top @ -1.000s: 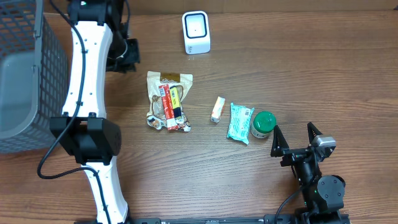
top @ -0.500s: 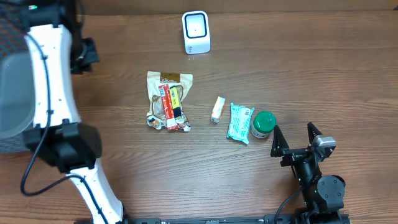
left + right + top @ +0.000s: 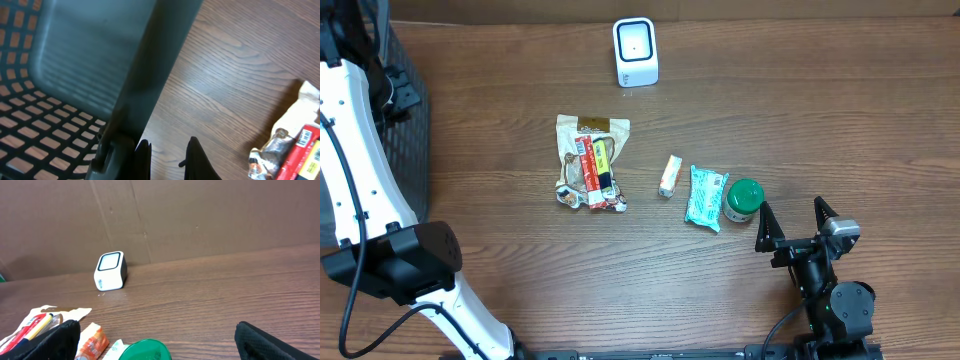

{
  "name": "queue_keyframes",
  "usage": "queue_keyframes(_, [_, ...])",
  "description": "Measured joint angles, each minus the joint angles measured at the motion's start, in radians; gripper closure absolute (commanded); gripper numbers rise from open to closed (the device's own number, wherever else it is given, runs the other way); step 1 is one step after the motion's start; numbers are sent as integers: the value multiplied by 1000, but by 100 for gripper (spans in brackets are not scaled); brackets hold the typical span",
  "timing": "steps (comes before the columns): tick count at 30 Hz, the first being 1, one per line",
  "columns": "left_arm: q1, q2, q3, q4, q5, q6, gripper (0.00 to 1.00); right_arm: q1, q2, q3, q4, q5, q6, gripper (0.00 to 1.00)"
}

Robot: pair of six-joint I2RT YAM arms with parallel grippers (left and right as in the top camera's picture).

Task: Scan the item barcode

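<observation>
A white barcode scanner (image 3: 635, 52) stands at the table's far edge, also seen in the right wrist view (image 3: 110, 270). Mid-table lie a snack packet (image 3: 590, 162), a small orange packet (image 3: 669, 176), a teal packet (image 3: 705, 197) and a green-lidded jar (image 3: 744, 199). My left gripper (image 3: 169, 155) hovers at the rim of the dark mesh basket (image 3: 60, 75) on the far left, fingers close together with nothing between them. My right gripper (image 3: 792, 208) stands wide open just right of the jar, holding nothing.
The basket (image 3: 410, 140) fills the left edge of the table, partly hidden by my white left arm (image 3: 360, 180). A corner of the snack packet (image 3: 295, 135) shows in the left wrist view. Brown cardboard (image 3: 200, 215) backs the table.
My left arm has swung left, from beside the snack packet to the basket's rim. The right arm and the items have not moved.
</observation>
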Motion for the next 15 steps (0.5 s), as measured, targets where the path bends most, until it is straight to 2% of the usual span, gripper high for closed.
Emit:
queue_keyframes(10, [53,0,0,-1,14,3,96,0,0,0,0,0,0,0])
queue_keyframes(15, [53,0,0,0,169,42,96,0,0,0,0,0,0,0])
